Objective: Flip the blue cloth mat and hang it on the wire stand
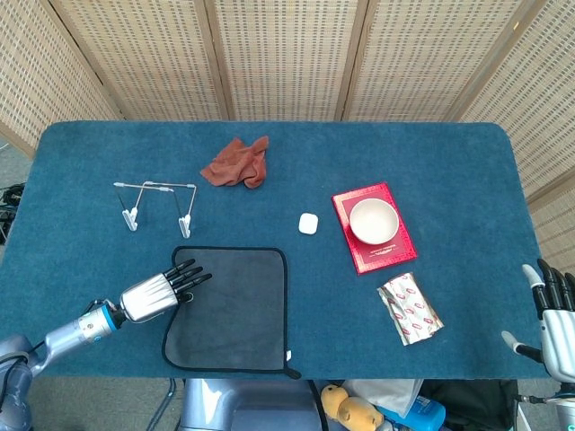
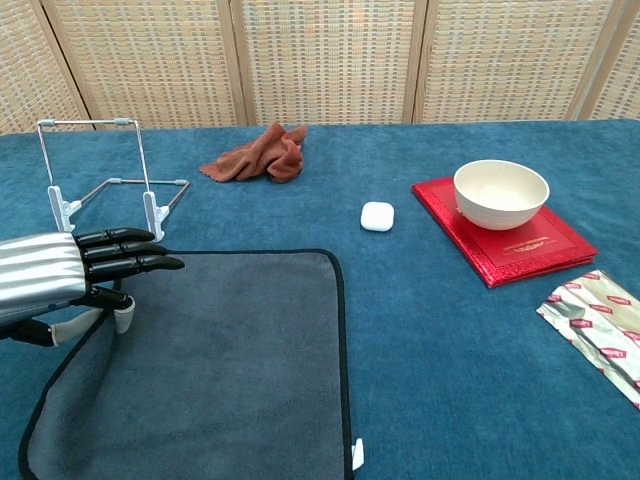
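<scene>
Fingers of the left hand lie straight over the left edge of the blue cloth mat, thumb tucked beneath, pinching that edge slightly off the table. The mat otherwise lies flat near the front edge, with the wire stand just behind it. The right hand rests open and empty at the far right. With so shallow a pinch, the cloth may well slip free during the flip. Only the chest view shows the thumb under the lifted edge; only the head view shows the right hand.
</scene>
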